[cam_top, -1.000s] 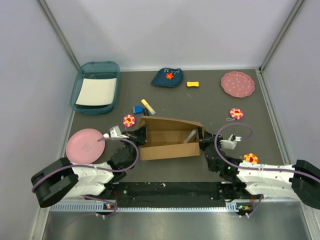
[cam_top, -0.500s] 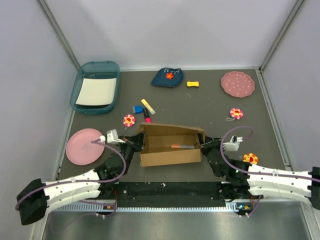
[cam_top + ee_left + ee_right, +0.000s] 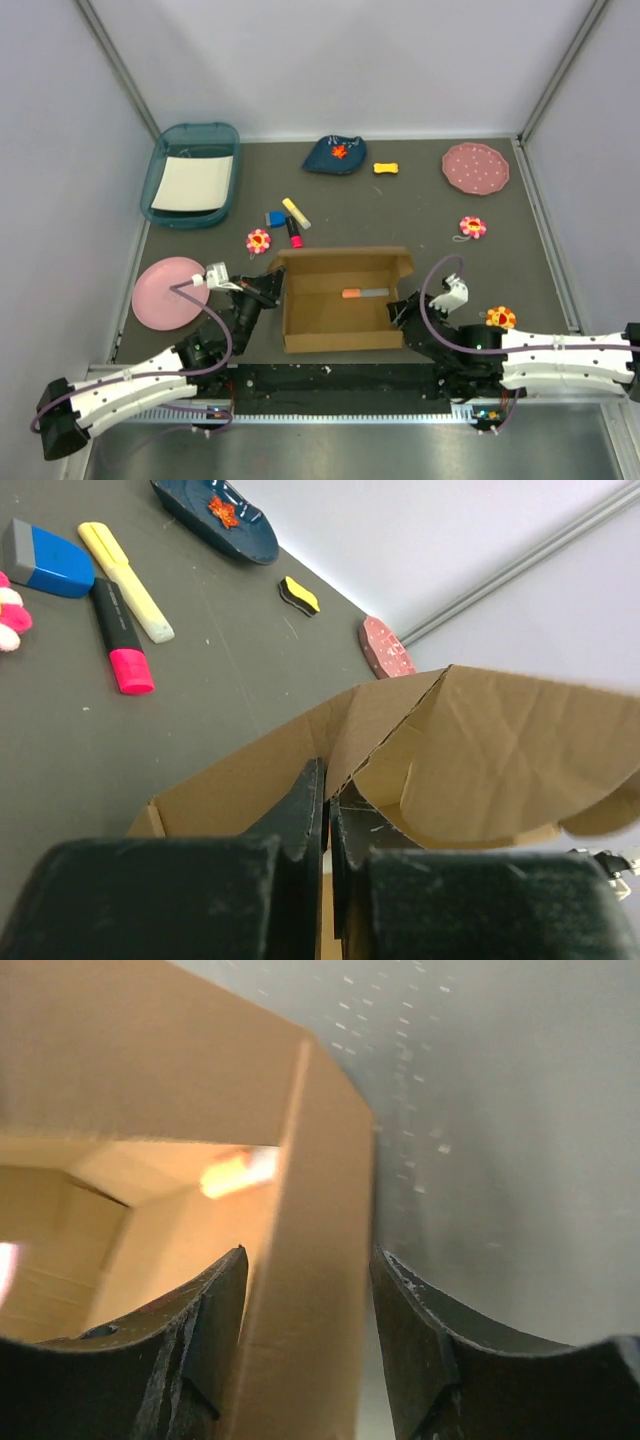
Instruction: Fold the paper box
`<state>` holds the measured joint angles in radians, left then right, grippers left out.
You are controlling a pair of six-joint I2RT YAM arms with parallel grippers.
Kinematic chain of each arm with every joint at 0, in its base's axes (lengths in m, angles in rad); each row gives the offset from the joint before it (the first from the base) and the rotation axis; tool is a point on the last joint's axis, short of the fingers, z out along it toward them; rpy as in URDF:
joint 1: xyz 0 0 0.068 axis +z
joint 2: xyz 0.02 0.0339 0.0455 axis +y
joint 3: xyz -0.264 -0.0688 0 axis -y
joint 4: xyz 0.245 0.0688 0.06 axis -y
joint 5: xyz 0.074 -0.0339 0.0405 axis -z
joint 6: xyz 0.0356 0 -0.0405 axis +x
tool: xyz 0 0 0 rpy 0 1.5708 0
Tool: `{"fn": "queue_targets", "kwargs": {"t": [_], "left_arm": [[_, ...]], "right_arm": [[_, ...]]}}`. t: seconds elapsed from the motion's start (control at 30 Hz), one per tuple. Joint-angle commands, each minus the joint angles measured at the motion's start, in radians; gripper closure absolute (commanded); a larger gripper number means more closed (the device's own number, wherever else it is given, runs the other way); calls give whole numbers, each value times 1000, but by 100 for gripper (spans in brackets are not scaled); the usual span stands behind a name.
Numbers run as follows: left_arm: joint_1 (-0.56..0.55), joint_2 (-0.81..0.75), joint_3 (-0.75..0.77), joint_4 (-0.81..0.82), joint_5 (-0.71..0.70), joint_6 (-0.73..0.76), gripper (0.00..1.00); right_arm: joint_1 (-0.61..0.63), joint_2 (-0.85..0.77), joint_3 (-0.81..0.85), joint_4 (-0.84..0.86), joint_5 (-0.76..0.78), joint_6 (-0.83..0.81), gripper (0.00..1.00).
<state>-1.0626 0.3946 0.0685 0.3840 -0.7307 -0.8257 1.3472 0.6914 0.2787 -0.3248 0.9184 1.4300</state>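
Dark grey table top (image 3: 400, 210) between pale walls, seen from above and from both wrists. The paper box (image 3: 335, 318) is set upright and open-topped at the near middle of the table, between the two arms, with an orange-tipped grey pen (image 3: 365, 293) lying on its floor. The left gripper (image 3: 328, 780) is closed on the thin edge of the box's left wall. The right gripper (image 3: 308, 1255) is held with its jaws apart, one finger inside and one outside the right wall. Behind the box are laid a yellow marker (image 3: 296, 213), a pink-capped marker (image 3: 294, 232) and a blue eraser (image 3: 274, 218); print on them is too small to be read. A teal tray (image 3: 165, 165) with a white sheet (image 3: 193, 182) is placed at the far left, and a pink plate (image 3: 165, 292) just left of the left gripper.
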Motion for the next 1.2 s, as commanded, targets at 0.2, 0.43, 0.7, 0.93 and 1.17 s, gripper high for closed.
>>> {"fn": "queue_targets", "kwargs": {"t": [0.2,0.43,0.7,0.93,1.17], "left_arm": [[-37,39,-196,-155,102,-10,100],[-46,38,-194,-142,99,11,100],[-57,24,-187,-148,85,25,100],[-57,-16,-151,-175,54,59,100],[-59,-39,-124,-204,37,88,100]], "right_arm": [[90,-13,183,-402,33,-120,38],[138,-15,261,-470,105,-138,36],[178,-41,333,-482,158,-236,35],[309,-30,462,-482,284,-367,34],[501,62,641,-484,405,-546,34]]}}
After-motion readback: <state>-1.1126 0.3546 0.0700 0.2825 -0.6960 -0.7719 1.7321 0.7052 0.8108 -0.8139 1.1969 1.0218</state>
